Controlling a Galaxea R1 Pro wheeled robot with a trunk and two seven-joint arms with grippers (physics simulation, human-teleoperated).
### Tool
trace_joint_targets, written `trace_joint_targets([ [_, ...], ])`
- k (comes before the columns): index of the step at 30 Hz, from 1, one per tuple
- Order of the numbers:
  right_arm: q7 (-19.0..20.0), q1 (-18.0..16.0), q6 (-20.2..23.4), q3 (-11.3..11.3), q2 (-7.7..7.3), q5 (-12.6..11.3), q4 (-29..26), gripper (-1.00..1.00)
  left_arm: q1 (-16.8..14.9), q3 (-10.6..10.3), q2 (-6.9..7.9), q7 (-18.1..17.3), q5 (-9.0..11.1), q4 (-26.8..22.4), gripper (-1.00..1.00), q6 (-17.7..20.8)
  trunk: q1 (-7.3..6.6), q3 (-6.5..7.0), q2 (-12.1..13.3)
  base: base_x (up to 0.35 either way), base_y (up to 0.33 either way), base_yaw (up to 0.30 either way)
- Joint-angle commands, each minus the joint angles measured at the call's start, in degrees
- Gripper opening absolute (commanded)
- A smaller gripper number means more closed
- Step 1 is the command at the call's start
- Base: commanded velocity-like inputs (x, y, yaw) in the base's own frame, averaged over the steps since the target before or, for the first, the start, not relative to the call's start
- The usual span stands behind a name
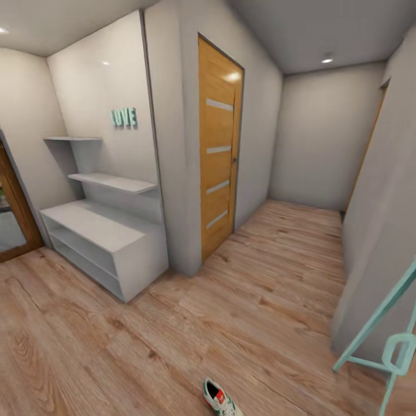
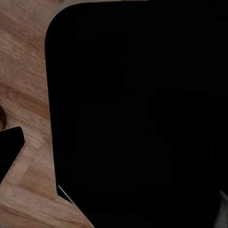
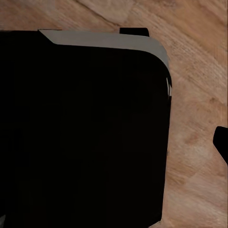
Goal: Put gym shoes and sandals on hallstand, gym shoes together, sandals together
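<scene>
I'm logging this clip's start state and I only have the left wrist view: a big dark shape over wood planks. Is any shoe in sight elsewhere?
Observer: Yes. In the head view one white lace-up sneaker with a green stripe and a red tongue lies on the light brown wood-plank floor, at the picture's bottom edge.
Operator: And where would it go?
Observer: Onto the low white-grey hallstand with two open shelf levels. It stands against the wall at the far left, left of an orange-brown wooden door.
Operator: Anything else close by?
Observer: A mint-coloured open frame stands at the right edge.
</scene>
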Motion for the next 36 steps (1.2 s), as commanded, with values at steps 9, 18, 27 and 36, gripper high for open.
trace_joint_targets([
  [9,-0.03,-0.01,0.17,-0.05,0.01,0.00,-0.09,1.00,0.04,0.00,0.00,-0.07,0.16,-0.46,1.00,-0.39,0.03,-0.21,-0.02,0.282,0.194,0.253],
  [18,-0.03,-0.01,0.16,-0.06,0.01,-0.03,-0.09,1.00,0.04,-0.01,-0.21,-0.07,0.16,-0.54,1.00,-2.39,0.03,-0.40,-0.02,0.310,0.094,0.266],
  [27,-0.03,-0.01,0.13,-0.07,0.01,-0.05,-0.09,1.00,-0.03,-0.01,-0.24,0.01,0.16,-0.54,1.00,-3.38,0.03,-0.58,-0.02,0.088,0.005,0.267],
  [36,-0.03,-0.01,0.09,-0.07,0.01,-0.05,-0.10,1.00,-0.06,0.05,-0.24,0.02,0.16,-0.56,1.00,-3.46,0.03,-0.77,-0.02,0.007,0.000,0.267],
])
